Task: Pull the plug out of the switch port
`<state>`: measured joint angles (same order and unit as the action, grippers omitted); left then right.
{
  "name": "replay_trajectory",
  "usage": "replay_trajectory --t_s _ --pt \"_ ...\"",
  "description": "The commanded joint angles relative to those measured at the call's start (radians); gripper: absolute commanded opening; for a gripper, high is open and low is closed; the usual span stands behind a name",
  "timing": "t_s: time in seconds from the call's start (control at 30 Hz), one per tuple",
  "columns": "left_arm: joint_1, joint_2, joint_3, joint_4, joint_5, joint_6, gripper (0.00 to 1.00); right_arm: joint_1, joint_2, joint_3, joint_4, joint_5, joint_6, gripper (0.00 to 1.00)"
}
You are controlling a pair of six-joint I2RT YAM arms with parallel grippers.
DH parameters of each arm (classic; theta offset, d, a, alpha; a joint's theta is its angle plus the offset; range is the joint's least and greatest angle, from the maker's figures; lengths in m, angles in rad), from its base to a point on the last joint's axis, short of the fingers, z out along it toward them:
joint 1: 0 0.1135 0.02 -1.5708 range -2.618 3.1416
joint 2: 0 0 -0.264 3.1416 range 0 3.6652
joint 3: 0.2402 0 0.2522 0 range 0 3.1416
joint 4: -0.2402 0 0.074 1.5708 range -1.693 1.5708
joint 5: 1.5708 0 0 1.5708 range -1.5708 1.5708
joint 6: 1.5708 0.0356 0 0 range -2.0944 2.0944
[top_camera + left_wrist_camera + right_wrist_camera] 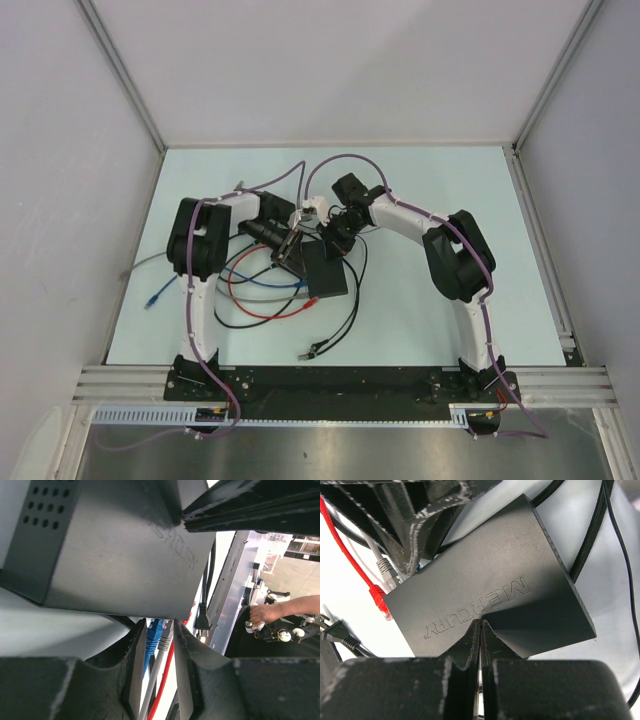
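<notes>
Left claw around blue plug; closed right claw atop switch

Switch: flat matte black box, "MERCURY" embossed on its top face, vent holes near one corner. Lies askew at centre of the top view. Grey plug and blue plug sit at one edge; red plug lies loose by the corner.

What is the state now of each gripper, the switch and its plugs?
switch: cabled, right gripper tips on top.
right gripper: shut.
blue plug: looks plugged in.
grey plug: looks plugged in.
red plug: unplugged, beside the switch's corner.
left gripper: fingers around blue and grey plugs; grip unclear.
loose plug: unplugged, on the table.
</notes>
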<state>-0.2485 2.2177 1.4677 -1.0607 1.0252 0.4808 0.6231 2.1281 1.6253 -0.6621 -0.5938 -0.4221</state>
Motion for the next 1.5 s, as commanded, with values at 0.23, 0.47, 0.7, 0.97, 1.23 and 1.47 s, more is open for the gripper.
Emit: replay_trajectory --t_s 0.23,0.47,0.7,0.97,1.23,1.47 --pt "-0.003 0.079 0.074 -0.142 0.038 0.145 0.38 0.003 0.055 -0.045 -0.034 0.14 -0.037 0.0" --pt "-0.012 0.074 0.075 -0.154 0.012 0.188 0.36 0.003 0.055 -0.045 -0.033 0.14 -0.038 0.0" --pt "-0.026 0.079 0.06 -0.15 -0.001 0.208 0.39 0.003 0.055 -0.048 -0.033 0.14 -0.04 0.0" --pt "-0.031 0.083 0.019 -0.088 -0.005 0.174 0.32 0.009 0.05 -0.053 -0.031 0.141 -0.038 0.0" --pt "-0.035 0.077 -0.038 0.013 -0.013 0.075 0.23 0.012 0.046 -0.062 -0.028 0.137 -0.035 0.0" --pt "-0.046 0.079 -0.021 -0.001 -0.053 0.041 0.0 0.013 0.046 -0.062 -0.03 0.132 -0.038 0.0"
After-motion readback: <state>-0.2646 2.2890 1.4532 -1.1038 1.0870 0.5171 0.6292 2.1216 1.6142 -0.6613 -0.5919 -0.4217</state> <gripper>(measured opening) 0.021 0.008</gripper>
